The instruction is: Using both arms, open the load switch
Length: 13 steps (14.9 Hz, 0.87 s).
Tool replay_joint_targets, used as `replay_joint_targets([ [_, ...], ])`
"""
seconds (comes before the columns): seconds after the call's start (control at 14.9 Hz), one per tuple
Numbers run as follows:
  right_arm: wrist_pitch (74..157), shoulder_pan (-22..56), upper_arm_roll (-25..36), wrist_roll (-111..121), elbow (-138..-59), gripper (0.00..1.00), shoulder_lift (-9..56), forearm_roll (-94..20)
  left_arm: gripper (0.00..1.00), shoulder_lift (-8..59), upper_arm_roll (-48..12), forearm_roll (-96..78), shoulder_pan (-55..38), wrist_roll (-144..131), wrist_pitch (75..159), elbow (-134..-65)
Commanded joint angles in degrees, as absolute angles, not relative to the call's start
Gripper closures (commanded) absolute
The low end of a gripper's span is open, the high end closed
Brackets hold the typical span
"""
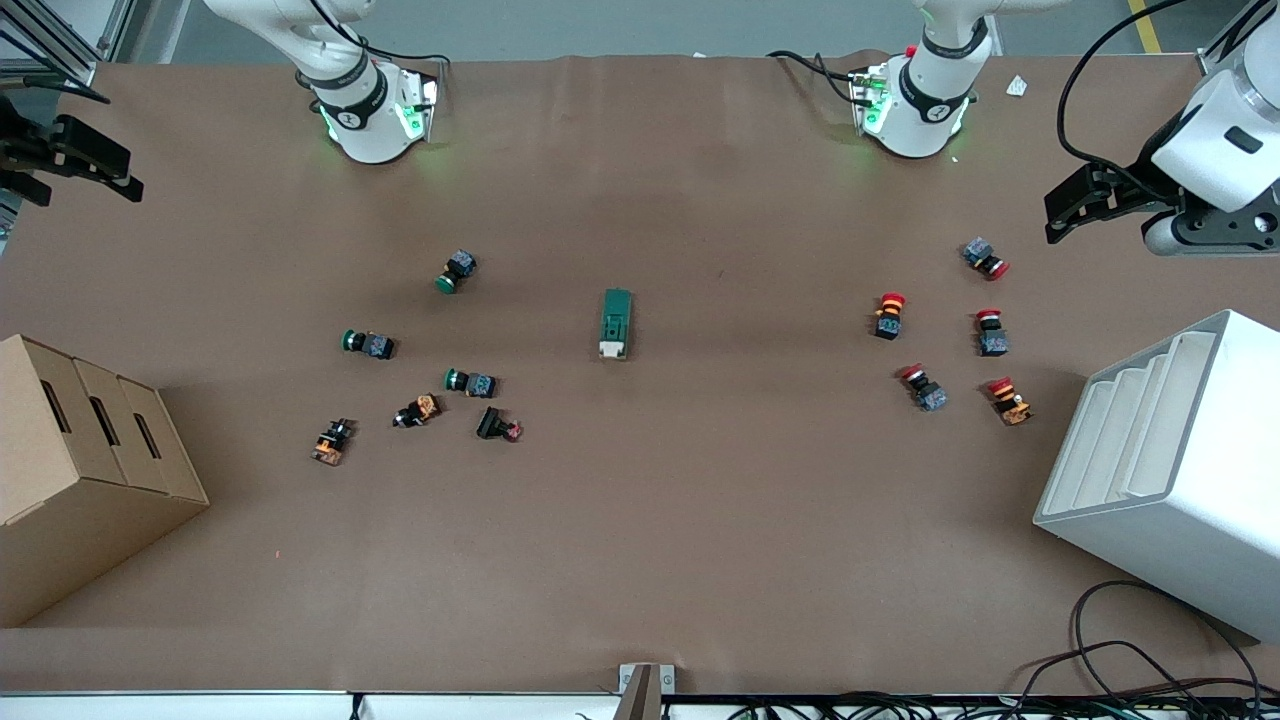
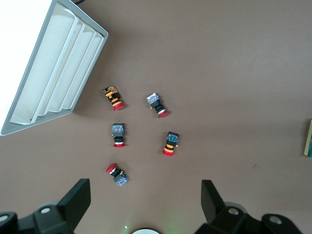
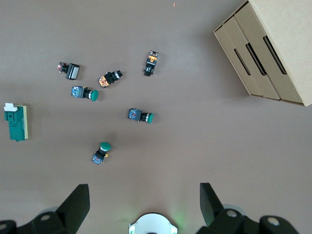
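Observation:
The load switch (image 1: 616, 323) is a dark-green oblong block with a white toggle piece at the end nearer the front camera. It lies flat at the middle of the table, with nothing touching it. It shows whole in the right wrist view (image 3: 15, 122) and only as a sliver in the left wrist view (image 2: 309, 139). My left gripper (image 1: 1060, 210) hangs open and empty, high over the left arm's end of the table (image 2: 145, 197). My right gripper (image 1: 115, 170) hangs open and empty, high over the right arm's end (image 3: 144, 200).
Several red-capped push buttons (image 1: 889, 315) lie toward the left arm's end, beside a white slotted bin (image 1: 1170, 470). Green-capped and other small buttons (image 1: 456, 271) are scattered toward the right arm's end, near a cardboard box (image 1: 80, 470). Cables (image 1: 1120, 660) trail at the front edge.

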<state>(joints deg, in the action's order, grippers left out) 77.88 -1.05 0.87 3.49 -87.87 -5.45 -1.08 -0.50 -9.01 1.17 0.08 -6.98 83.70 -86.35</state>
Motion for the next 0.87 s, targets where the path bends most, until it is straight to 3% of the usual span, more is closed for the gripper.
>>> replay_joint_targets([
  [0.0,77.96,-2.02,0.09,4.13,-88.42,0.00,-6.42,-0.79,0.00,-0.97,-9.40,0.97,0.44,-6.77,83.94,-86.48],
  [0.54,77.87,-2.46,0.09,4.04,-88.07,0.00,-6.33,-0.70,0.00,0.79,-9.58,-4.83,-4.30,-9.92,84.37,-84.90],
  [0.8,78.13,-2.64,0.18,3.52,-87.89,0.00,-3.79,-0.44,0.00,2.89,-9.58,-5.19,-13.51,-16.43,87.79,-84.90],
])
